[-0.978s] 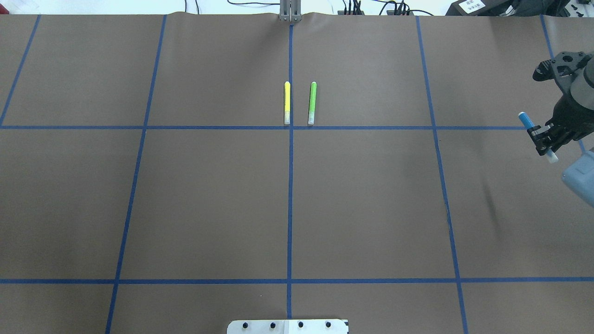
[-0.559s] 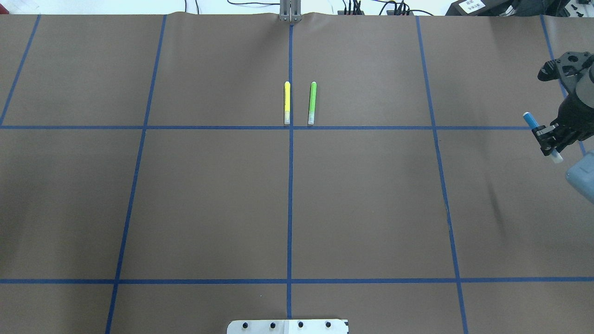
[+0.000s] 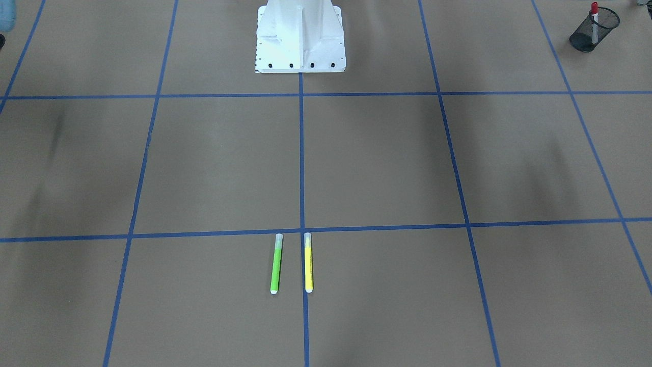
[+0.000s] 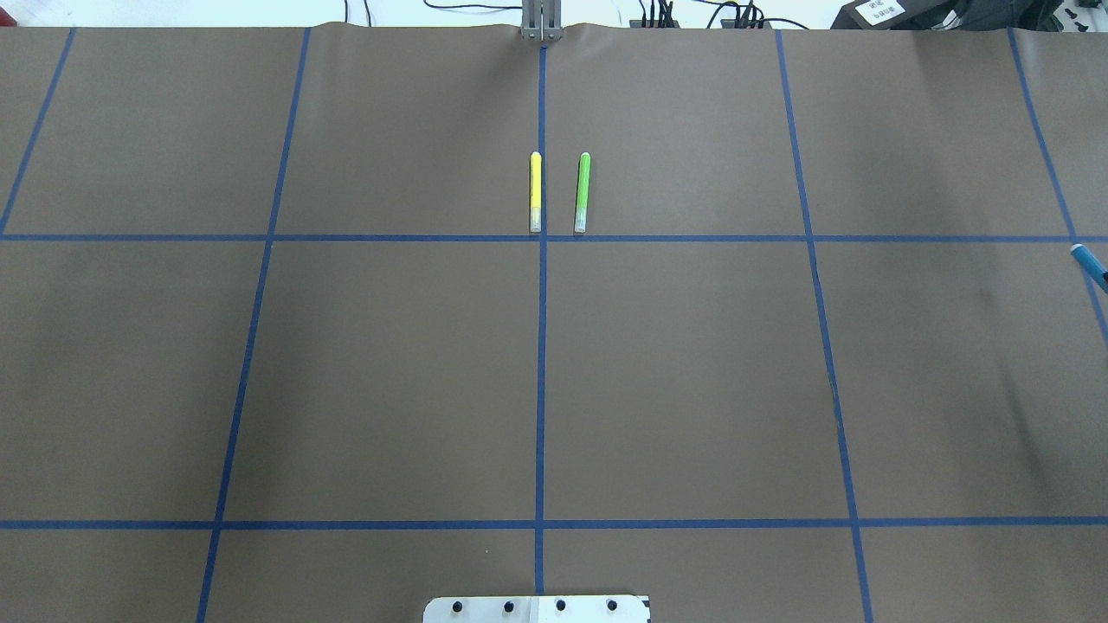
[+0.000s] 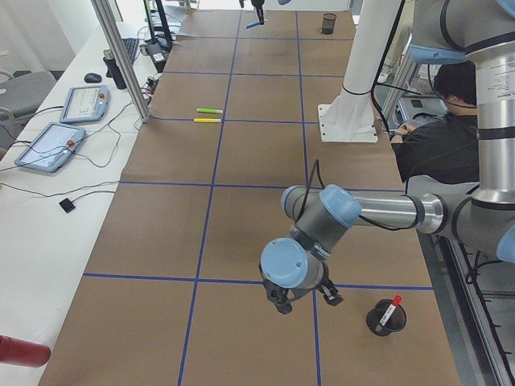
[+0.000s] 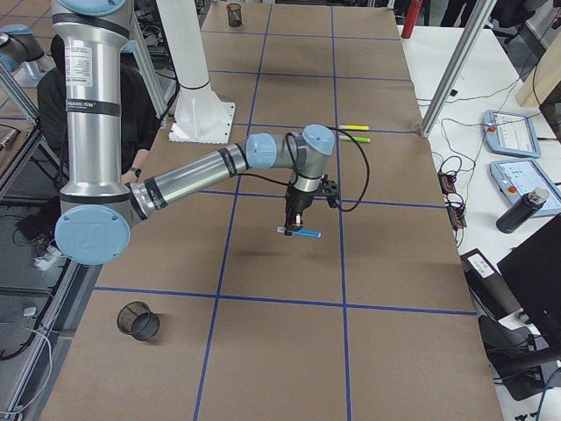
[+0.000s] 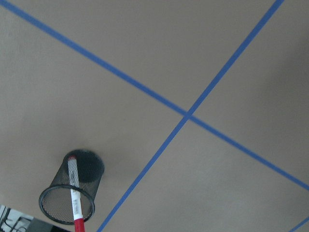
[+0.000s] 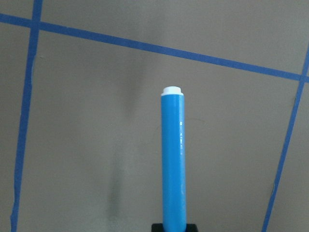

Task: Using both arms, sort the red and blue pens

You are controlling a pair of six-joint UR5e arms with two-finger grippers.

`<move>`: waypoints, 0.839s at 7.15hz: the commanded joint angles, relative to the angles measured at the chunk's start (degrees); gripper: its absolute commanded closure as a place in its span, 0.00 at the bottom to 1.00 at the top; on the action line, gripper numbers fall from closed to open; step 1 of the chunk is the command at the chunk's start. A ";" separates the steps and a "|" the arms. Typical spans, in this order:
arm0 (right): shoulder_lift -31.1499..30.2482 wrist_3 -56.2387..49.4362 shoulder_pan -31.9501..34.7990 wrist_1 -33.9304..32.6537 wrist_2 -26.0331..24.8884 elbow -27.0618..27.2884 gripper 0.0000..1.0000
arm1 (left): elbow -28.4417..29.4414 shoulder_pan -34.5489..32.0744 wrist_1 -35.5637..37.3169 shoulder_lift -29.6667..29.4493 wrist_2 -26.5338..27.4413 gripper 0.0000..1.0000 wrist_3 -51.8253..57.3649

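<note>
The blue pen (image 8: 174, 164) sticks out from my right gripper (image 6: 294, 226), which is shut on it and holds it level above the brown table. In the overhead view only the blue pen's tip (image 4: 1091, 265) shows at the right edge. The red pen (image 7: 73, 186) stands in a black mesh cup (image 7: 48, 209) at the table's left end. My left gripper (image 5: 304, 301) hangs just beside that mesh cup (image 5: 385, 323). I cannot tell whether it is open or shut, as its fingers do not show in the left wrist view.
A yellow marker (image 4: 535, 192) and a green marker (image 4: 582, 192) lie side by side at the table's far middle. A second, empty mesh cup (image 6: 138, 322) stands near the right end. The white pedestal (image 3: 300, 35) is at the robot's edge. A person (image 5: 451, 141) sits behind it.
My right gripper has carried the blue pen rightwards out of the overhead view. Only the pen's tip is left at that edge.
</note>
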 commanded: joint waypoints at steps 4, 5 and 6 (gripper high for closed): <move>-15.32 -10.19 6.94 -8.54 3.75 0.17 1.00 | -2.39 11.77 -11.80 -12.54 -6.82 0.00 -9.31; -15.49 -19.86 9.64 -15.22 3.66 -0.34 1.00 | -2.12 12.24 -16.80 -13.15 -6.74 0.00 -13.93; -15.93 -30.22 12.02 -22.86 3.05 -1.13 1.00 | -2.12 14.24 -22.16 -13.07 -6.48 0.00 -18.59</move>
